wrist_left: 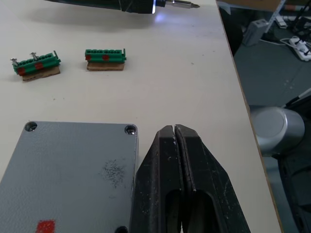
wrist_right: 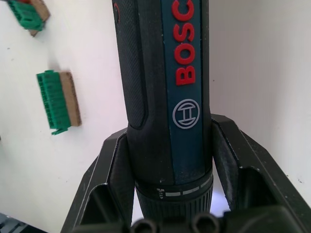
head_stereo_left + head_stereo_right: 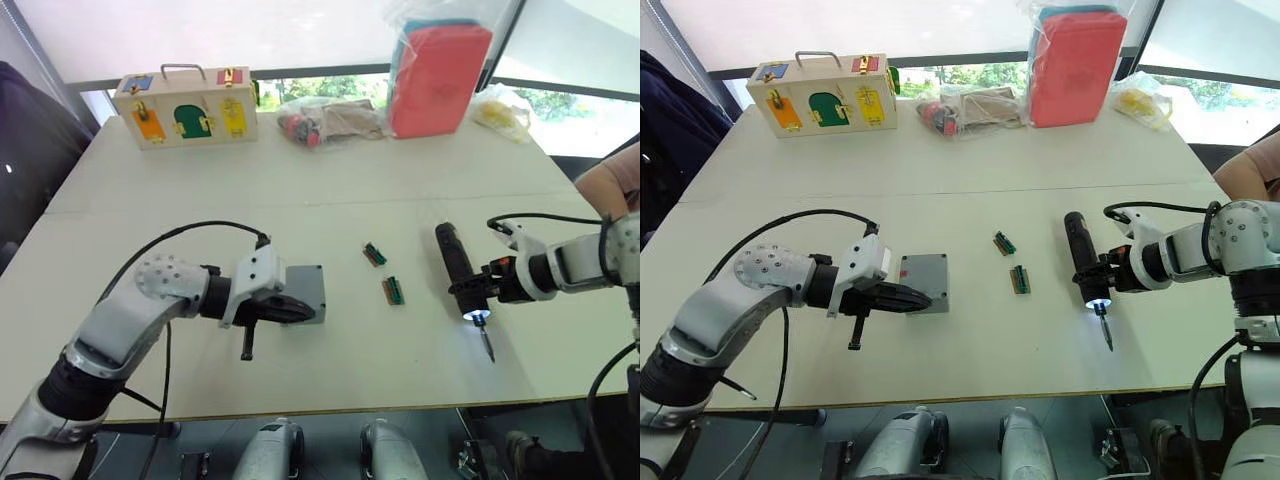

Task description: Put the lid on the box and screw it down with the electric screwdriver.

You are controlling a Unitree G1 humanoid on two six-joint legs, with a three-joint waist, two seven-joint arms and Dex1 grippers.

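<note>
Left gripper [image 1: 176, 145]: fingers [image 1: 204, 179] pressed together, nothing held, hovering over the near side of the box [image 3: 924, 282]. Lid [image 1: 68, 170] is on the box, screws visible in its corner holes, red mark near one edge.

Right gripper [image 2: 170, 160]: fingers [image 2: 228, 160] clamped either side of the electric screwdriver [image 3: 1083, 262], near its bit end. Tool is held just above the table [image 3: 960, 170], tip light on, bit pointing at the near edge. Two green strips [image 3: 1020, 279] sit between box and screwdriver, well apart from both. Wooden box with coloured doors [image 3: 824, 95] and red case [image 3: 1075, 65] at the far side.
</note>
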